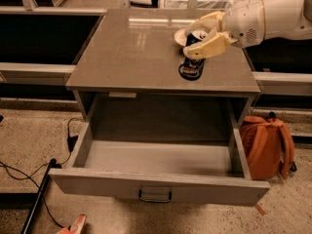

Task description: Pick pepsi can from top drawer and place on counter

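The pepsi can (194, 62), dark blue with a silver top, is held upright over the front right part of the counter (131, 52); I cannot tell whether its base touches the surface. My gripper (205, 34) reaches in from the right on a white arm, and its cream fingers (210, 45) are shut around the can's upper half. The top drawer (156, 172) is pulled wide open below, its inside empty, with a small dark handle (155, 196) at the centre of its front panel.
A cream bowl (181, 35) stands on the counter right behind the can, mostly hidden by the gripper. An orange backpack (268, 143) leans by the cabinet's right side. Black cables (29, 174) lie on the floor at the left.
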Available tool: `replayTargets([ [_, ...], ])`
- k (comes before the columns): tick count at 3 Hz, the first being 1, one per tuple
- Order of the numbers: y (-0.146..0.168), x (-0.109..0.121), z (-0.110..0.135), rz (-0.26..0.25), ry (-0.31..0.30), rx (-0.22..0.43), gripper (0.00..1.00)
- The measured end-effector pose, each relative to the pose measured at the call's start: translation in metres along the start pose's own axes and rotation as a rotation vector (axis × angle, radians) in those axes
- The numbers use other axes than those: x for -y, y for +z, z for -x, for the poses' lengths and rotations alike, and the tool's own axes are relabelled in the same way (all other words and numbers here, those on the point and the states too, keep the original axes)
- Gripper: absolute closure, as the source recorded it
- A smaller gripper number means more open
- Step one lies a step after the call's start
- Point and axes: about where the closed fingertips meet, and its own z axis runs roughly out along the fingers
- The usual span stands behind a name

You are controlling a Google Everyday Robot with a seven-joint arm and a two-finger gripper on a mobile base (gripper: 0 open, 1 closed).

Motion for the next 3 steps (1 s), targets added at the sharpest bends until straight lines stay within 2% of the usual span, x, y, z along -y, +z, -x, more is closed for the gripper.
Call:
replayTargets([
  [1,0.004,0.001,0.001,-0.012,0.01,-0.005,1.0],
  [2,0.025,0.022,-0.011,-0.077,0.044,-0.047,1.0],
  [3,0.054,0.057,-0.034,-0.129,0.094,-0.105,1.0],
])
